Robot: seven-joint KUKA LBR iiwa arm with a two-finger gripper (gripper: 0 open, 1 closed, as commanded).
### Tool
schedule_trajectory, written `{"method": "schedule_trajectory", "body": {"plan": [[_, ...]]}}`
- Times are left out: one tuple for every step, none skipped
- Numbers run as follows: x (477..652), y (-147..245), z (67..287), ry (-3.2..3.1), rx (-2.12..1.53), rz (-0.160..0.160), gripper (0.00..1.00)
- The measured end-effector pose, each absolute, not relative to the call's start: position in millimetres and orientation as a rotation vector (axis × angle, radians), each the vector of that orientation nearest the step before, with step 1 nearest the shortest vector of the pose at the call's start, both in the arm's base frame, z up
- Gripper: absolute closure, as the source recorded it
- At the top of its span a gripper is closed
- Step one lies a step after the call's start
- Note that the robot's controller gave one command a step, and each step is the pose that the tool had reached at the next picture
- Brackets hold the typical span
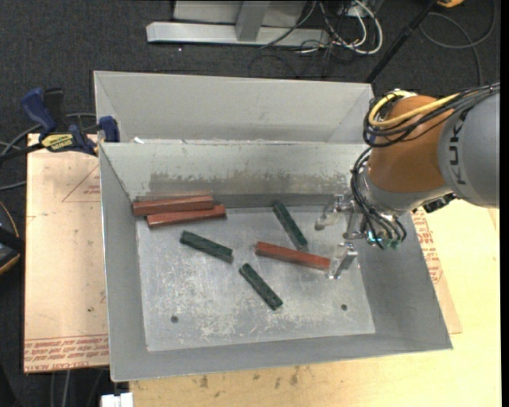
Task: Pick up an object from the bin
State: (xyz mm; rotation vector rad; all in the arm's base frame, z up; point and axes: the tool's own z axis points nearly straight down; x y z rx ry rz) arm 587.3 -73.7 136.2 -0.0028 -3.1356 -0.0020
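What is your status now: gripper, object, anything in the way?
Gripper open, at right side of bin. Red-brown bar nearest, its right end beside one finger, not gripped. Dark green bar close by, toward back wall.

We take this for a robotics lab: a KUKA arm (477, 143) with an orange wrist cover (406, 159) hangs over a metal bin (238, 103), with dark carpet (48, 48), loose cables (350, 24) and a metal stand base (231, 32) beyond.
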Motion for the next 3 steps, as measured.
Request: {"method": "schedule_trajectory", "body": {"plan": [[589.3, -73.6, 140.3, -3.143, 0.000, -0.001, 0.00], [596.3, -67.1, 78.7, -3.163, -0.106, 0.000, 1.00], [596.3, -67.1, 78.7, -3.163, -0.105, 0.000, 1.00]]}}
